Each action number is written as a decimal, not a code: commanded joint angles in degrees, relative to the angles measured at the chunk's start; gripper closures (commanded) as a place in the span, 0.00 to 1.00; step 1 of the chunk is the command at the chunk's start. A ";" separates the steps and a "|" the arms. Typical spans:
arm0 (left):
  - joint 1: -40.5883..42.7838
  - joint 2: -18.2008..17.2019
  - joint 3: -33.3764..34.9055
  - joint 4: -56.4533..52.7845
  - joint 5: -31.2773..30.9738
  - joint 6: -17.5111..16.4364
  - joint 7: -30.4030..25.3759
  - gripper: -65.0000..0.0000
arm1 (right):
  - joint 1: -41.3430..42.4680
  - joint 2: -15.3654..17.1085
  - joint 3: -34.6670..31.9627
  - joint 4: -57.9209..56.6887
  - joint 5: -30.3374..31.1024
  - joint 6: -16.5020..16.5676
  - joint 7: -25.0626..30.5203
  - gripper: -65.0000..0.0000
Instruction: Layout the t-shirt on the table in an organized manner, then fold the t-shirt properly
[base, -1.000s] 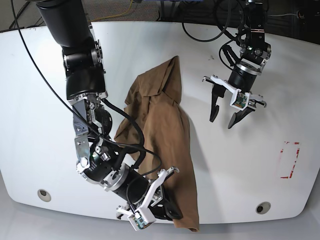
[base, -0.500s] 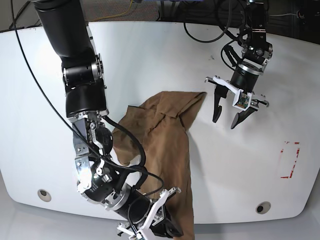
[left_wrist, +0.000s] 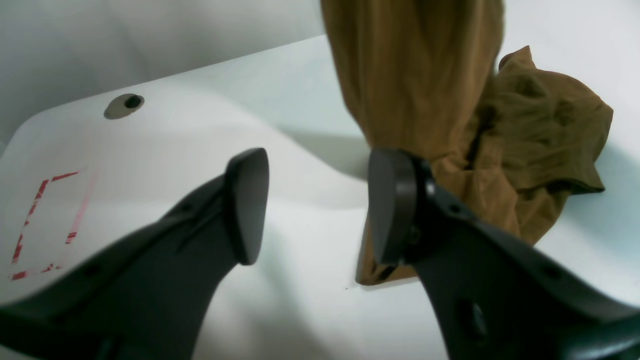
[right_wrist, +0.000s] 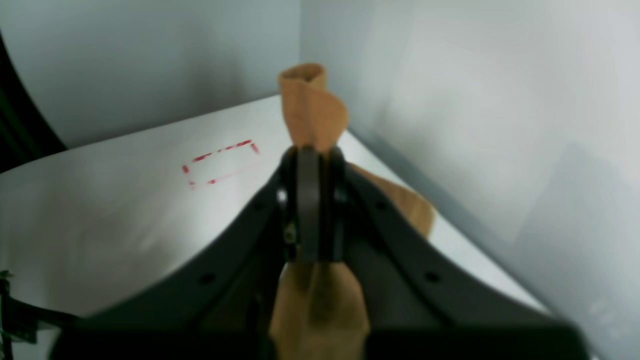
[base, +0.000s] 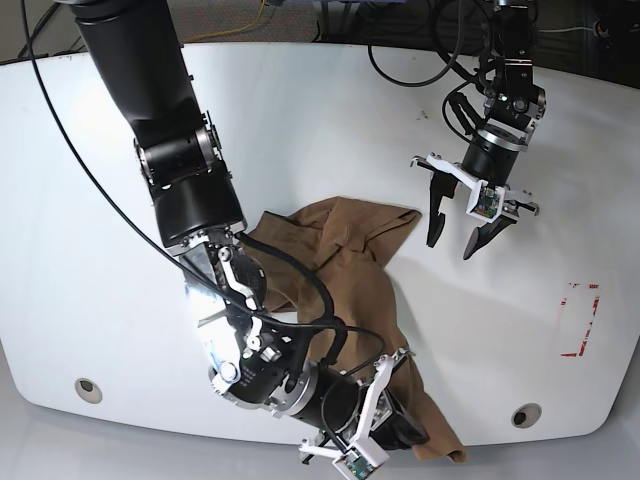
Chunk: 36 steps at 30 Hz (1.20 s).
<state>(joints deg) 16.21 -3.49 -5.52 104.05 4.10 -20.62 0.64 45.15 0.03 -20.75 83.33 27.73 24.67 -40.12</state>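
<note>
On glossy white table (base: 320, 120) (red dashed mark (base: 580, 320)): crumpled t-shirt (base: 345, 270).

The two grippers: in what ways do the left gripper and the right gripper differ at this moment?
The left gripper stands open and empty above the table; the right gripper is shut on the t-shirt. The left gripper is near the far side of the table, beside the cloth without touching it; the right gripper is at the near edge, holding the cloth up in the air. Both have dark fingers and a wrist camera.
</note>
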 joint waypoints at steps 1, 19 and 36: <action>-0.34 -0.16 0.02 1.22 -0.54 0.09 -1.57 0.55 | 1.84 -1.22 0.23 0.14 0.54 -0.01 2.01 1.00; -0.43 -0.51 -1.29 1.22 -0.45 -0.08 -1.57 0.55 | 9.49 -0.60 0.58 -2.49 0.45 0.08 2.36 1.00; 1.42 -0.34 3.45 1.14 -0.45 -0.08 -1.57 0.55 | 13.01 0.63 -2.15 -2.41 0.45 0.08 1.83 1.00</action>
<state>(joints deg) 17.15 -3.84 -2.72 104.09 4.08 -20.80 0.58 55.20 0.54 -23.62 79.92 27.40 25.45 -40.56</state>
